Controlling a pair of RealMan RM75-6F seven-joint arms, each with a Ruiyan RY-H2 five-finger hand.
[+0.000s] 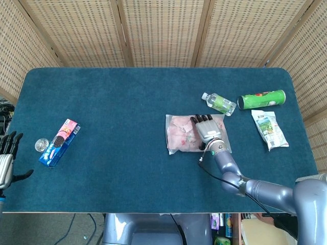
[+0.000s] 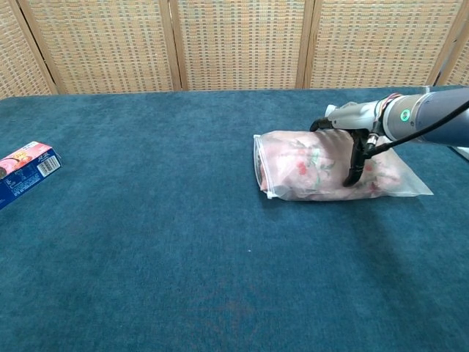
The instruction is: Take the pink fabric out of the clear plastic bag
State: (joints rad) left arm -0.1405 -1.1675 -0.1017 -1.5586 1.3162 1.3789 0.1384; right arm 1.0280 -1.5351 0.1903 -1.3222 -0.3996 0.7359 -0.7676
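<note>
The clear plastic bag (image 1: 178, 138) lies flat a little right of the table's middle, with the pink floral fabric (image 2: 299, 167) folded inside it. My right hand (image 1: 206, 129) rests palm down on top of the bag (image 2: 405, 185), fingers stretched toward the far side. In the chest view this right hand (image 2: 350, 122) covers the bag's upper right part, and its thumb hangs down the near face. The bag's mouth looks open on the left. My left hand (image 1: 6, 157) hovers at the table's near left corner with spread fingers, holding nothing.
A small water bottle (image 1: 218, 102) and a green tube can (image 1: 261, 99) lie just beyond the bag. A snack packet (image 1: 269, 128) lies to its right. A blue and pink cookie box (image 1: 60, 142) and a small round lid (image 1: 42, 145) sit far left.
</note>
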